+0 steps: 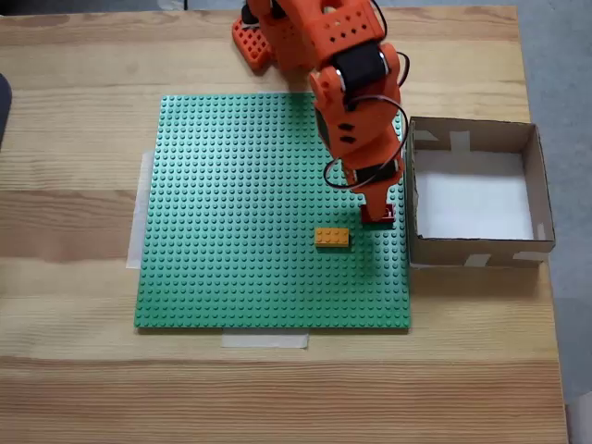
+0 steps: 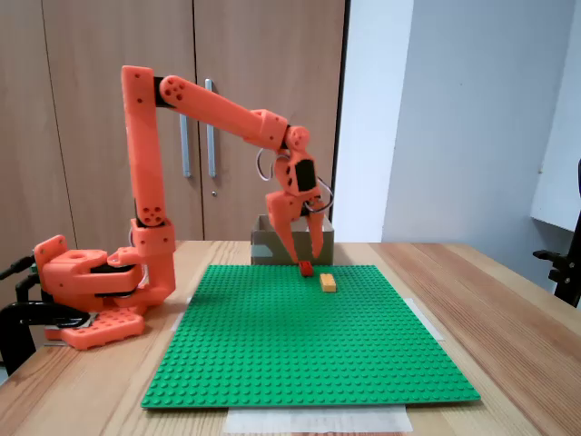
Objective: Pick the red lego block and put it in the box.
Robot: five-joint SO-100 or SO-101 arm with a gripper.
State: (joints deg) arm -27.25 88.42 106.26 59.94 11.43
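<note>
You have a bright green studded baseplate (image 1: 240, 213) on a pale wooden worktop (image 1: 74, 370) with darker grain streaks. The arm (image 2: 145, 145) is orange all over, with black motor faces and thin black cables; its hand (image 2: 303, 256) is the same orange. Under it the red lego block (image 2: 306, 268) shows as a dark red spot against the green. Just beside it you see a yellow-orange brick (image 1: 332, 237). The box (image 1: 546, 199) is brown cardboard with a white floor and pale tape patches. Whitish tape strips (image 1: 265, 339) edge the baseplate. Behind the arm stand light brown wood-grain cabinet doors (image 2: 91, 54) and a white wall (image 2: 454, 118).
</note>
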